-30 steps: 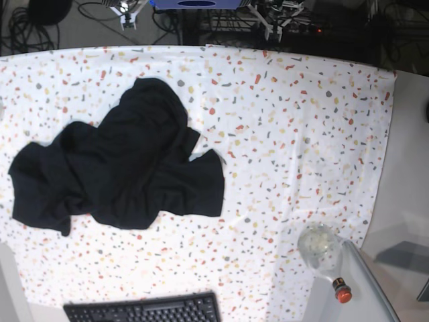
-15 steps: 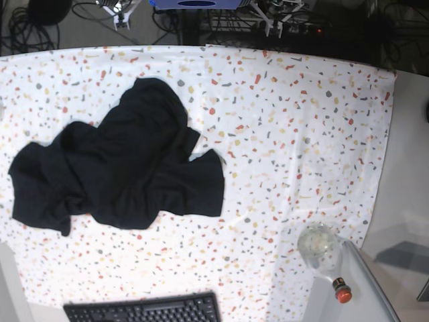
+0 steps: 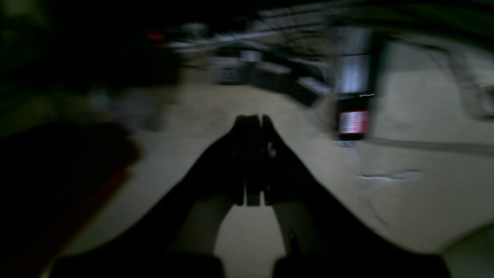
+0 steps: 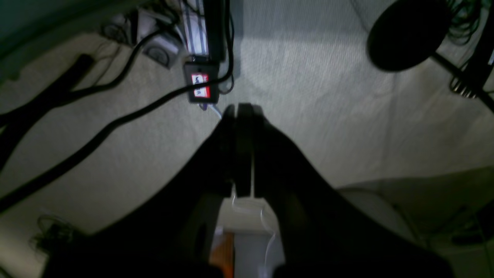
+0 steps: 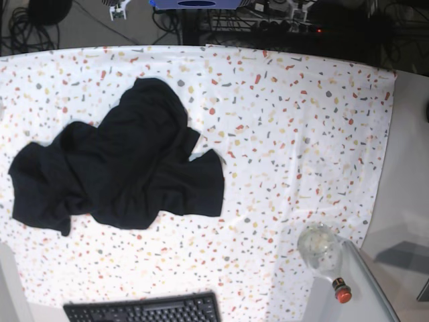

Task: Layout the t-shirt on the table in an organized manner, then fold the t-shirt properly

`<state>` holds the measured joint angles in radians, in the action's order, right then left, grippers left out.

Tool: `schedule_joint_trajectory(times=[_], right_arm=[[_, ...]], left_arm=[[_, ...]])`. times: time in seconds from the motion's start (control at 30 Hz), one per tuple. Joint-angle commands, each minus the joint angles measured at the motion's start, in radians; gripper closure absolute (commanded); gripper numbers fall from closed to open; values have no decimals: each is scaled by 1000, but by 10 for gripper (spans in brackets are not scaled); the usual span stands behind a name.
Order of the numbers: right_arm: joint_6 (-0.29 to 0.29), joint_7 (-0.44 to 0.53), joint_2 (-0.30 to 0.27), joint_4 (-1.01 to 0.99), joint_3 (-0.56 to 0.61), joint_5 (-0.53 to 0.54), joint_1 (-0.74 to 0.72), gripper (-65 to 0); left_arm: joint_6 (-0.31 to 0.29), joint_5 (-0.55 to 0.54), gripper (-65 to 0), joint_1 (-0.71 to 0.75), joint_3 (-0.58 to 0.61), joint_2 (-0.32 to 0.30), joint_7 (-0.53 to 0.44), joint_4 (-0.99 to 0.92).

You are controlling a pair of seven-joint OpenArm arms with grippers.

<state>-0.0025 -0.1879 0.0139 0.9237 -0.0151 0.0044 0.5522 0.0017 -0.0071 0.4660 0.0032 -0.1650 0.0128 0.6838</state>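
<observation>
1. The crumpled plain black fabric t-shirt (image 5: 117, 161) lies bunched on the left half of the white, colour-flecked counter (image 5: 301, 134).
2. Left fingers (image 3: 252, 123) and right fingers (image 4: 239, 110) are both pressed together, empty, over the floor.

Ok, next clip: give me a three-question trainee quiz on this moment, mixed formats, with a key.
1. True or false: the t-shirt lies spread flat with both sleeves out.
2. Multiple choice: where on the table is the shirt in the base view? A) the left half B) the right half C) hanging off the far edge
3. Short answer: how do the jaws of the left gripper and the right gripper stand, and does either hold anything?

Key:
1. False: it sits in a crumpled heap.
2. A.
3. Both are shut and empty, and both wrist views show floor and cables beyond the fingertips, not the shirt.
</observation>
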Motion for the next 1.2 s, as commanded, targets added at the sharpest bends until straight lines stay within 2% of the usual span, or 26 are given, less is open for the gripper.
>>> schedule_joint_trajectory(times=[0.0,0.17,0.3,0.37,0.57,0.7,0.87,0.9,0.97,1.03,1.1,1.13,1.17], right_arm=[[-1,-22,-4,74,-23,1,52,0],[-1,-141,4,354,-95,3,165,0],[-1,-152,5,536,-131,3,240,0],[-1,-166,5,627,-145,1,268,0],[-1,-298,5,884,-193,-1,276,0],[-1,-328,-1,1013,-222,-1,254,0],[-1,-328,-4,1013,-254,-2,76,0],[0,-330,-4,1007,-265,-2,41,0],[2,-333,-4,986,-286,-2,-42,0],[2,-376,-4,975,-311,-2,-125,0],[3,-433,-5,955,-332,-2,-200,0],[3,-467,-15,932,-346,-2,-246,-20],[3,-494,-36,901,-354,-2,-297,-104]], left_arm=[[4,2,0,53,1,-17,-6,70],[4,2,0,216,1,-64,-3,362],[4,-3,0,308,-10,-90,-3,555],[4,-50,0,340,-9,-110,-3,643],[4,-247,0,396,2,-183,-3,884],[4,-282,0,409,1,-184,-1,1051],[4,-290,0,265,62,-153,13,1111],[4,-290,0,230,77,-149,45,1111],[4,-291,0,130,126,-129,172,1108],[4,-291,0,44,163,-100,299,1104],[4,-291,0,-17,186,-74,379,1085],[4,-291,0,-48,199,-58,401,1068],[4,-291,-61,-72,211,-40,405,1043]])
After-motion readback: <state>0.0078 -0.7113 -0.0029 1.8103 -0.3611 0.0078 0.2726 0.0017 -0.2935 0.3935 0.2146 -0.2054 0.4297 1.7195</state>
